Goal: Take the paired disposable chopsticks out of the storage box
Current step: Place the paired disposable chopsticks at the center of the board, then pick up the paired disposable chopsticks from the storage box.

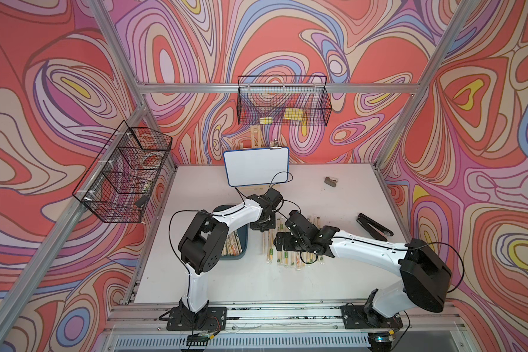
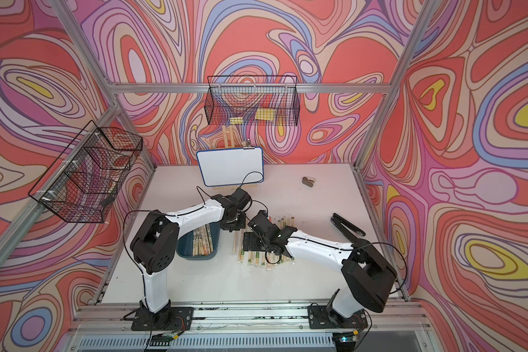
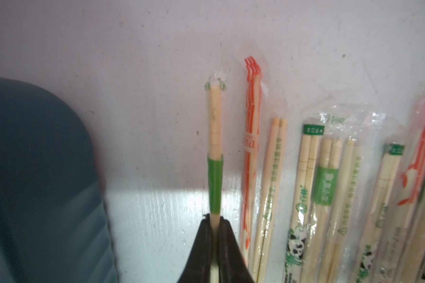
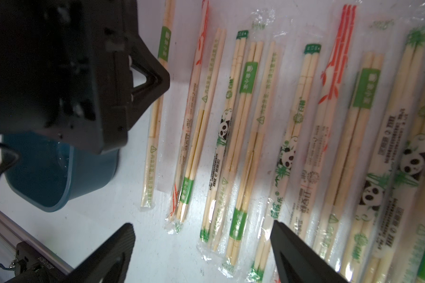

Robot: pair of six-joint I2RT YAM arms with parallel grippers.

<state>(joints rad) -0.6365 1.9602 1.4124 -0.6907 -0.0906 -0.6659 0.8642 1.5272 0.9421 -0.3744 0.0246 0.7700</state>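
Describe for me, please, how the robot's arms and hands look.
The left arm and right arm have glossy white link shells and bulky matte-black joint housings, with thin black cables looping alongside. The left hand and right hand carry black, wedge-shaped fingers.

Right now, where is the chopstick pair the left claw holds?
In the left wrist view, the green-banded pair is clamped in the left gripper, between the storage box and the laid-out row.

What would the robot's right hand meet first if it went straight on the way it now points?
Probably the wrapped chopsticks lying in a row on the table. The open right hand aims down at them with nothing in between; which pair comes first is unclear.
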